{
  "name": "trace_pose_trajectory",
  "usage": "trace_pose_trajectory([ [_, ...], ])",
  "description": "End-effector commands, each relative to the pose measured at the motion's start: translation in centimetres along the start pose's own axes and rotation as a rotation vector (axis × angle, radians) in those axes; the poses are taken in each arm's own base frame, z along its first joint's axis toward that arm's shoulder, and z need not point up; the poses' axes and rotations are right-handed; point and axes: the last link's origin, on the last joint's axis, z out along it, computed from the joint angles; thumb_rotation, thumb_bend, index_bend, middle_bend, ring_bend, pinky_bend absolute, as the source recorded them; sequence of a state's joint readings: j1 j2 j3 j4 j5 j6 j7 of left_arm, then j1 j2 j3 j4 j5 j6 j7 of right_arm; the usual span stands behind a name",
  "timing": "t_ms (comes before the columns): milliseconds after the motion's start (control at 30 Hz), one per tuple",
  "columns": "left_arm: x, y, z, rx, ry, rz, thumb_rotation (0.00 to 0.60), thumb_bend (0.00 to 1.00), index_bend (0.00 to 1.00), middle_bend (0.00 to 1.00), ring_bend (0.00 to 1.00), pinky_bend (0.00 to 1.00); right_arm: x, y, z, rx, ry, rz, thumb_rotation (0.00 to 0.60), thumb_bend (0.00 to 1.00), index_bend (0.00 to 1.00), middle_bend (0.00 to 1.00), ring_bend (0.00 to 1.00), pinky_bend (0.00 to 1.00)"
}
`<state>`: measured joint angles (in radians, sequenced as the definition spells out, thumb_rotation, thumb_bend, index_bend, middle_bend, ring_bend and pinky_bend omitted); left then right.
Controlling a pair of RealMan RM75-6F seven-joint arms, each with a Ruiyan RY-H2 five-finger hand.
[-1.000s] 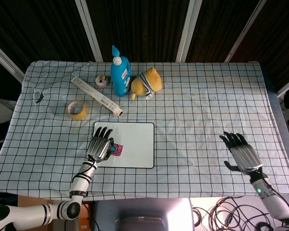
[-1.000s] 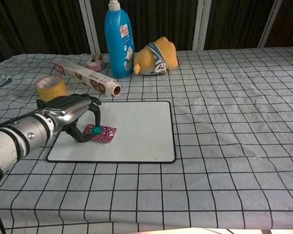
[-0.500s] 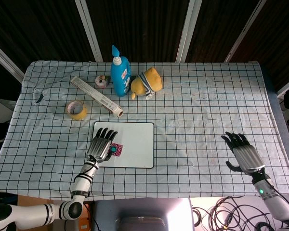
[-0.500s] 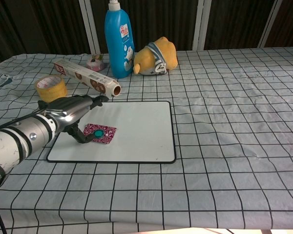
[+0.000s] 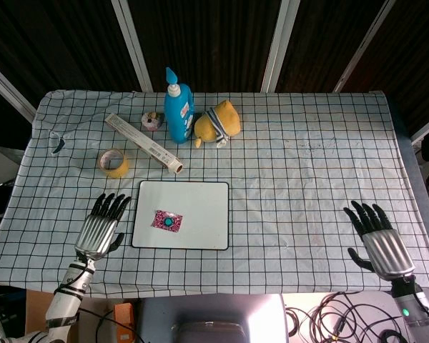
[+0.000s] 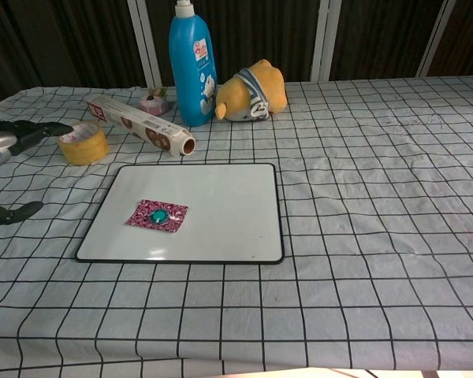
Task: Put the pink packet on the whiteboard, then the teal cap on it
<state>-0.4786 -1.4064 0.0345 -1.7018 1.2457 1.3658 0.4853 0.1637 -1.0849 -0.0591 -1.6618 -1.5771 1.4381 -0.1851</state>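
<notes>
The pink packet [image 5: 166, 220] [image 6: 158, 215] lies flat on the whiteboard [image 5: 200, 200] [image 6: 221, 205], on its left half. The teal cap [image 5: 169, 222] [image 6: 159, 213] sits on top of the packet. My left hand [image 5: 104, 229] [image 6: 8, 142] hovers left of the board with its fingers spread and nothing in it. Near the table's front right corner my right hand [image 5: 379, 239] is open too, fingers apart, far from the board; the chest view does not show it.
Behind the board lie a long foil box [image 5: 143, 143], a yellow tape roll [image 5: 114, 163], a small pink tape [image 5: 152, 121], a blue bottle [image 5: 177, 111] and a yellow plush toy [image 5: 218, 123]. A checked cloth covers the table [image 5: 307, 179].
My left hand has let go of the teal cap, lifted off the whiteboard and drawn back to the left and front. The right hand has slid a little toward the front right.
</notes>
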Motion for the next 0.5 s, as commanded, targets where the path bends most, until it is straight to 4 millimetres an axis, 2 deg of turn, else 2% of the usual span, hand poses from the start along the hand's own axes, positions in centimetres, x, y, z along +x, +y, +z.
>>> trace_pose_trajectory([
  [33,-0.5,-4.5,-8.1,-0.004,0.064,-0.062,0.600,0.36,0.01,0.04,0.00,0.00,-0.4,-0.4,-4.4,-0.017,0.055,-0.022,0.600,0.26,0.00,0.00,0.00,0.00],
  [167,-1.9,-5.7,-12.5,-0.057,0.123,-0.046,0.600,0.36,0.01,0.02,0.00,0.00,-1.9,0.8,-6.7,-0.090,0.065,-0.007,0.600,0.25,0.00,0.00,0.00,0.00],
  [233,-2.5,-5.8,-13.7,-0.103,0.136,-0.067,0.600,0.36,0.01,0.01,0.00,0.00,-2.2,0.9,-6.9,-0.086,0.067,-0.021,0.600,0.25,0.00,0.00,0.00,0.00],
  [333,-3.1,-5.9,-14.5,-0.145,0.151,-0.056,0.600,0.36,0.00,0.00,0.00,0.00,-2.4,0.9,-7.1,-0.083,0.079,-0.003,0.600,0.25,0.00,0.00,0.00,0.00],
  [500,-3.0,-5.4,-14.9,-0.186,0.200,-0.042,0.600,0.36,0.00,0.00,0.00,0.00,-2.3,0.9,-7.3,-0.071,0.088,0.001,0.600,0.25,0.00,0.00,0.00,0.00],
])
